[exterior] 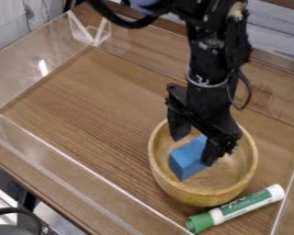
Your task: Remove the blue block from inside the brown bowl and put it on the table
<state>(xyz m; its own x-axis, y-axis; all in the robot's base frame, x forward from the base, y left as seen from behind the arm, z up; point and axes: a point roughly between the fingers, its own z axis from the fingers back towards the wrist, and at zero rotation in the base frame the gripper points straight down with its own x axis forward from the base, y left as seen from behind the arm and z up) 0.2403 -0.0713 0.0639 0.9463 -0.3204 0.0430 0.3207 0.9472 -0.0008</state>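
Black arm (213, 46) — boxy black tool (194, 147), loose cable alongside.

One raised camera looks down obliquely across the table (88, 101).

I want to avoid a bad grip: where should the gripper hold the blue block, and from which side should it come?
Grip the blue block across its two long flat sides, coming from above: the brown bowl walls it in all round, and the open gripper already straddles it.
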